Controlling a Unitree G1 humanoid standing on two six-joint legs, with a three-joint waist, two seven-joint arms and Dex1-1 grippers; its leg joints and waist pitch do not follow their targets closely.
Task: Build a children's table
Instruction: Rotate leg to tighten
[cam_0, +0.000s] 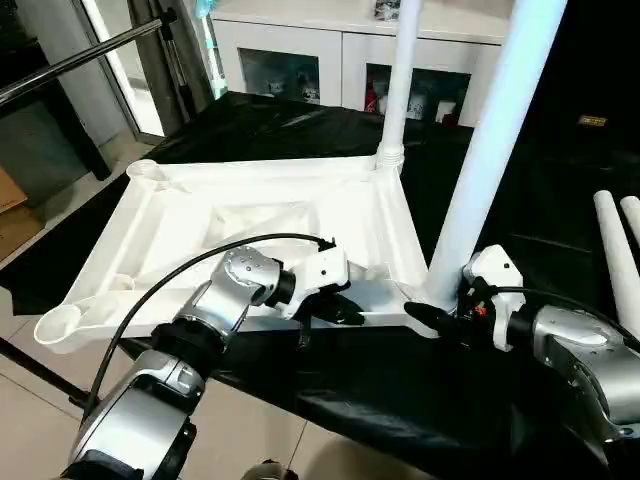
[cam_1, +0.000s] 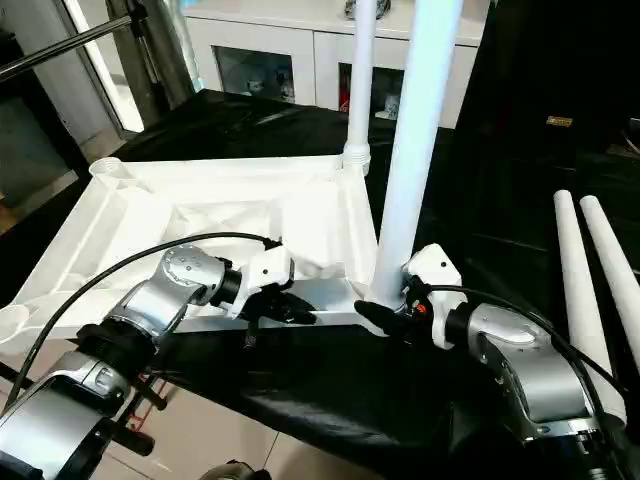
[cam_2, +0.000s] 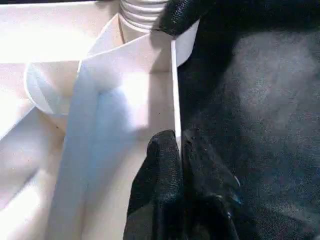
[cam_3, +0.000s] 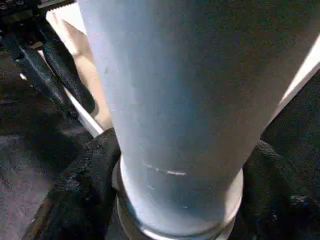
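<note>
black cloth (cam_0: 300, 125) over worktable, white glass-door cabinet (cam_0: 330, 60) behind

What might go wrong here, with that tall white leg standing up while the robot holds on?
The right gripper hugs the near tall white tube leg only at its base, so the leg may lean or pop out of its corner socket. The left gripper pinches just the thin rim of the white plastic tabletop; it might slip, letting the top slide on the black cloth.

top (cam_0: 180, 215) upside down | 2 legs (cam_0: 500, 130) socketed upright | 2 legs (cam_1: 590, 290) lying loose
</note>
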